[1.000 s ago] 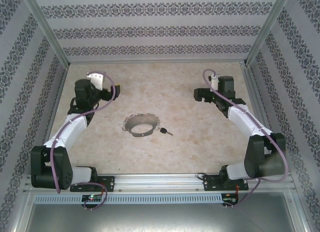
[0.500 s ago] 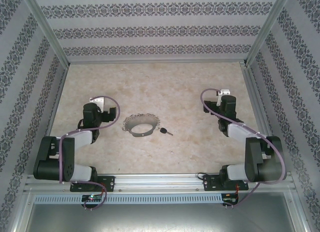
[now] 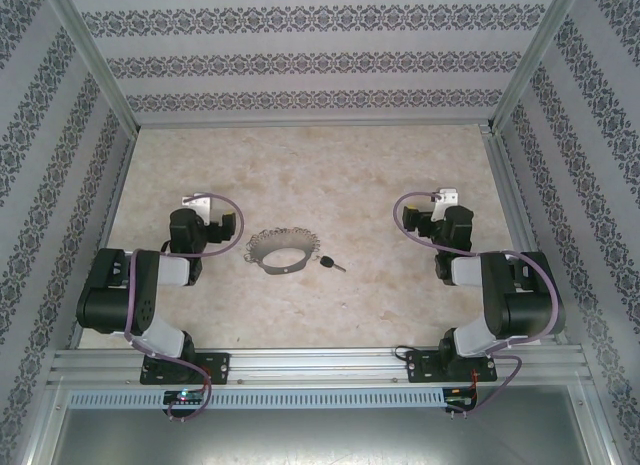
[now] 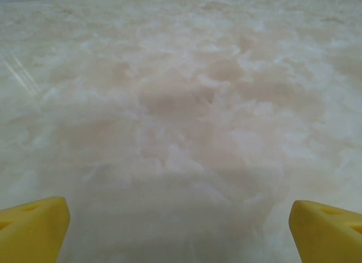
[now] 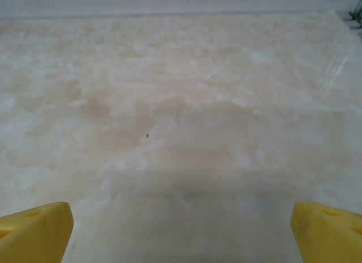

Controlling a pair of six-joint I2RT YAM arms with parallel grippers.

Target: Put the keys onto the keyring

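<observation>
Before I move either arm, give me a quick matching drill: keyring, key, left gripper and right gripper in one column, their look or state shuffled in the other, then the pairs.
1. keyring
2. key
3. left gripper
4. right gripper

A. black head, short silver blade, just right of the hoop
B. open, over bare table on the right side
C. silver hoop fringed with small loops, mid-table
D. open, over bare table on the left side

Pairs: 1-C, 2-A, 3-D, 4-B.

No text, label, brand, number or sign could be read anywhere; the wallpapered walls (image 3: 320, 60) bore just bands of a repeating dark floral pattern.
</observation>
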